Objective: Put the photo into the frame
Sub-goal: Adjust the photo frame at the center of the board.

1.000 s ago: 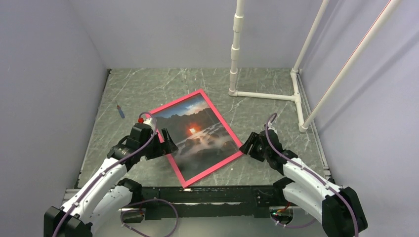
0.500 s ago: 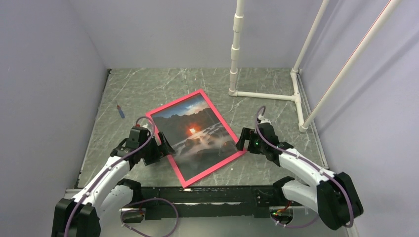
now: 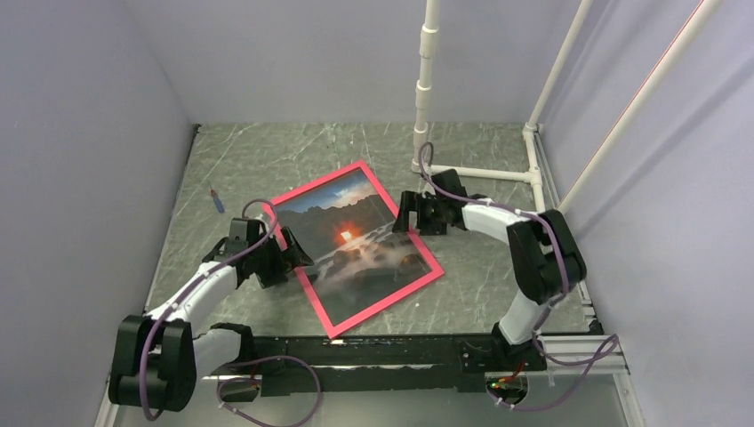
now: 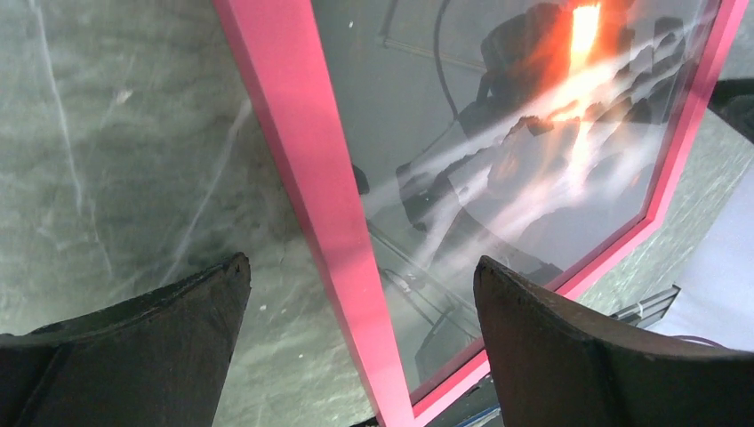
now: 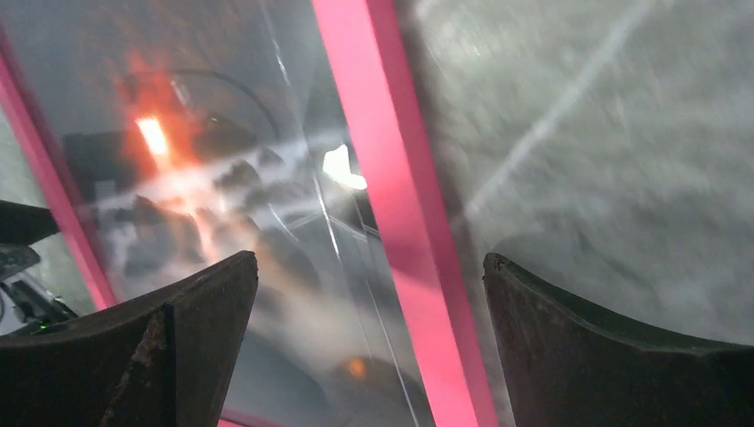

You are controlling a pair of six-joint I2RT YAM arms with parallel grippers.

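Your photo (image 3: 356, 236) lies face up inside the frame (image 3: 388, 305) at the middle, but the frame still lies askew. Your left gripper (image 3: 289, 258) gapes empty over the frame's left edge, and your right gripper (image 3: 405, 212) likewise over its right edge. Straightening the frame seems left.
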